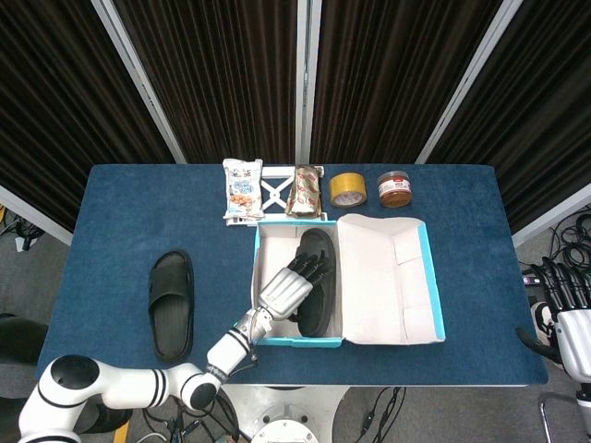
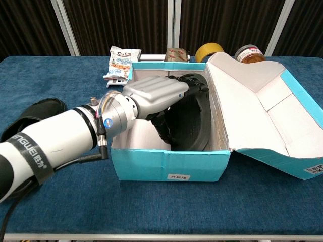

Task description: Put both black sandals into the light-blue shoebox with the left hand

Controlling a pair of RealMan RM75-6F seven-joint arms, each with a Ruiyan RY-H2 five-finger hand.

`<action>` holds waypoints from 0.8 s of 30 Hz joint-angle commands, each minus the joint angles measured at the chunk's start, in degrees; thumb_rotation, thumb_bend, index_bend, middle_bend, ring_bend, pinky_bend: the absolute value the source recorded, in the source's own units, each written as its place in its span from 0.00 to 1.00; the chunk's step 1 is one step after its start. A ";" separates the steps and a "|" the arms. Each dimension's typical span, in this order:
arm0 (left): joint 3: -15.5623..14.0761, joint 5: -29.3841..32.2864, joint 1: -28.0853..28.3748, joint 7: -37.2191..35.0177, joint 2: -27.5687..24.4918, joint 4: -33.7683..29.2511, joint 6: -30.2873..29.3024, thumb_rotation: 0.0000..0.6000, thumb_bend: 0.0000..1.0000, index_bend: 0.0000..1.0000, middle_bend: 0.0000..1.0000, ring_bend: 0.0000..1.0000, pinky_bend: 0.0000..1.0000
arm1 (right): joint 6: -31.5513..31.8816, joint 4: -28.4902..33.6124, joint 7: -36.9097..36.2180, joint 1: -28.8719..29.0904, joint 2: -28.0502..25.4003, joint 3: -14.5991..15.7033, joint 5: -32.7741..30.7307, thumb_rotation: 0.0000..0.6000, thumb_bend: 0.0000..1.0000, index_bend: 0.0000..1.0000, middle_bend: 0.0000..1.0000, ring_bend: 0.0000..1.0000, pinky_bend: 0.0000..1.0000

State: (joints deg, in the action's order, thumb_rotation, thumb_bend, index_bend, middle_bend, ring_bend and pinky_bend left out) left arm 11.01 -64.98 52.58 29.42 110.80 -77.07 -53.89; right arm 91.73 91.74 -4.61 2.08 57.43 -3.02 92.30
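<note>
- Lying flat on the blue table (image 1: 111,203) at the left of the head view, one black sandal (image 1: 172,303) is sitting well apart from the box; in the chest view it is showing at the left edge (image 2: 35,115), partly behind my left arm.
- I am seeing my left hand (image 1: 288,288) reaching over the near left part of the light-blue shoebox (image 1: 277,341), fingers (image 2: 194,86) stretched out across the second black sandal (image 1: 316,286); whether it is gripping that sandal or only resting on it I cannot tell.
- That second sandal is sitting inside the shoebox, along its right side, next to the raised lid (image 1: 388,277), which is lying open to the right.
- Standing in a row just beyond the box at upper centre are a snack packet (image 1: 242,189), a second wrapped bar (image 1: 307,189), a roll of yellow tape (image 1: 348,189) and a small grey-lidded jar (image 1: 395,188).
- My right hand (image 1: 565,309) is hanging off the table at the lower right edge of the head view, fingers apart and holding nothing.
</note>
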 commanded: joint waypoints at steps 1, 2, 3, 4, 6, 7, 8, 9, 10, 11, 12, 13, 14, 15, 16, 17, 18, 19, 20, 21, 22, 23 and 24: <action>-0.18 -1.13 -0.03 -0.83 1.55 1.95 -0.99 1.00 0.00 0.05 0.00 0.00 0.05 | 0.20 -0.05 -0.07 -0.11 -0.04 0.01 0.05 1.00 0.03 0.00 0.00 0.00 0.00; -0.17 -1.52 -0.13 -1.26 1.92 2.42 -1.36 1.00 0.00 0.05 0.00 0.00 0.05 | 0.28 -0.08 -0.11 -0.14 -0.05 -0.01 0.07 1.00 0.03 0.00 0.00 0.00 0.00; -0.18 -1.86 -0.27 -1.82 2.24 2.77 -1.65 1.00 0.00 0.05 0.00 0.00 0.05 | 0.33 -0.11 -0.15 -0.16 -0.06 -0.01 0.08 1.00 0.03 0.00 0.00 0.00 0.00; -0.17 -2.14 -0.40 -2.46 2.41 3.05 -1.75 1.00 0.00 0.05 0.00 0.00 0.05 | 0.38 -0.15 -0.21 -0.17 -0.06 -0.03 0.10 1.00 0.03 0.00 0.00 0.00 0.00; -0.23 -2.30 -0.55 -2.79 2.15 2.82 -1.59 1.00 0.00 0.05 0.00 0.00 0.05 | 0.46 -0.25 -0.33 -0.17 -0.01 -0.05 0.17 1.00 0.03 0.00 0.00 0.00 0.00; -0.22 -2.43 -0.65 -2.71 1.79 2.36 -1.69 1.00 0.00 0.05 0.00 0.00 0.05 | 0.51 -0.31 -0.41 -0.18 0.01 -0.06 0.21 1.00 0.03 0.00 0.00 0.00 0.00; -0.19 -2.65 -0.81 -2.64 1.31 1.65 -2.01 1.00 0.00 0.05 0.00 0.00 0.05 | 0.54 -0.40 -0.49 -0.18 0.02 -0.06 0.23 1.00 0.03 0.00 0.00 0.00 0.00; -0.04 -3.06 -1.14 -2.70 0.38 0.27 -2.68 1.00 0.00 0.05 0.00 0.00 0.05 | 0.53 -0.51 -0.59 -0.17 0.04 -0.07 0.23 1.00 0.03 0.00 0.00 0.00 0.00; 0.09 -3.36 -1.50 -2.84 -0.57 -1.11 -3.25 1.00 0.00 0.05 0.00 0.00 0.05 | 0.51 -0.57 -0.67 -0.15 0.04 -0.10 0.21 1.00 0.03 0.00 0.00 0.00 0.00; 0.22 -3.58 -1.92 -2.93 -1.75 -2.72 -3.83 1.00 0.00 0.05 0.00 0.00 0.05 | 0.49 -0.63 -0.76 -0.13 0.03 -0.13 0.19 1.00 0.03 0.00 0.00 0.00 0.00; 0.34 -3.71 -2.42 -2.94 -3.20 -4.57 -4.39 1.00 0.00 0.05 0.00 0.00 0.05 | 0.49 -0.71 -0.86 -0.10 0.02 -0.17 0.16 1.00 0.03 0.00 0.00 0.00 0.00; 0.49 -3.79 -3.18 -2.86 -5.39 -7.24 -5.21 1.00 0.00 0.05 0.00 0.00 0.05 | 0.48 -0.82 -0.96 -0.06 0.00 -0.23 0.11 1.00 0.03 0.00 0.00 0.00 0.00; 0.56 -3.79 -3.82 -2.68 -7.24 -9.32 -5.85 1.00 0.00 0.05 0.00 0.00 0.05 | 0.44 -0.90 -1.01 -0.02 0.00 -0.29 0.06 1.00 0.03 0.00 0.00 0.00 0.00; 0.60 -3.72 -4.49 -2.45 -9.23 -11.40 -6.44 1.00 0.00 0.05 0.00 0.00 0.05 | 0.39 -0.98 -1.08 0.05 0.00 -0.34 0.04 1.00 0.03 0.00 0.00 0.00 0.00; 0.63 -3.52 -5.49 -2.23 -12.08 -14.05 -7.25 1.00 0.00 0.05 0.00 0.00 0.05 | 0.34 -1.08 -1.24 0.14 0.01 -0.40 0.06 1.00 0.03 0.00 0.00 0.00 0.00; 0.63 -3.24 -6.29 -2.14 -14.36 -15.90 -7.79 1.00 0.00 0.05 0.00 0.00 0.05 | 0.34 -1.17 -1.38 0.20 0.02 -0.44 0.09 1.00 0.03 0.00 0.00 0.00 0.00; 0.61 -2.81 -7.10 -2.16 -16.73 -17.59 -8.15 1.00 0.00 0.05 0.00 0.00 0.06 | 0.34 -1.27 -1.50 0.25 0.04 -0.49 0.09 1.00 0.03 0.00 0.00 0.00 0.00; 0.53 -1.91 -8.23 -2.31 -19.93 -19.62 -8.48 1.00 0.00 0.05 0.00 0.00 0.07 | 0.32 -1.43 -1.63 0.32 0.06 -0.57 0.05 1.00 0.03 0.00 0.00 0.00 0.00; 0.33 -1.03 -9.06 -2.26 -22.37 -21.02 -8.56 1.00 0.00 0.05 0.00 0.00 0.08 | 0.29 -1.54 -1.73 0.36 0.11 -0.61 0.01 1.00 0.03 0.00 0.00 0.00 0.00; 0.09 0.00 -9.83 -2.16 -24.78 -22.32 -8.48 1.00 0.00 0.05 0.00 0.00 0.09 | 0.26 -1.65 -1.83 0.41 0.16 -0.65 -0.02 1.00 0.03 0.00 0.00 0.00 0.00; -0.30 1.42 -10.73 -1.96 -27.85 -23.74 -8.23 1.00 0.00 0.05 0.00 0.00 0.10 | 0.16 -1.81 -1.96 0.49 0.25 -0.69 -0.05 1.00 0.03 0.00 0.00 0.00 0.00; -0.62 2.42 -11.30 -1.77 -29.93 -24.43 -8.01 1.00 0.00 0.05 0.00 0.02 0.14 | 0.08 -1.92 -2.06 0.56 0.32 -0.70 -0.05 1.00 0.03 0.00 0.00 0.00 0.00; -0.93 3.56 -11.78 -1.74 -31.80 -24.87 -7.58 1.00 0.00 0.05 0.00 0.03 0.15 | -0.01 -2.04 -2.15 0.64 0.41 -0.71 -0.04 1.00 0.03 0.00 0.00 0.00 0.00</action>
State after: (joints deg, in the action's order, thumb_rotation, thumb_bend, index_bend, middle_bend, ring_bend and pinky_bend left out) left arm 10.97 -65.20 44.06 27.22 86.23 -97.27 -61.17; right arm 91.76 89.74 -6.72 2.69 57.81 -3.72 92.26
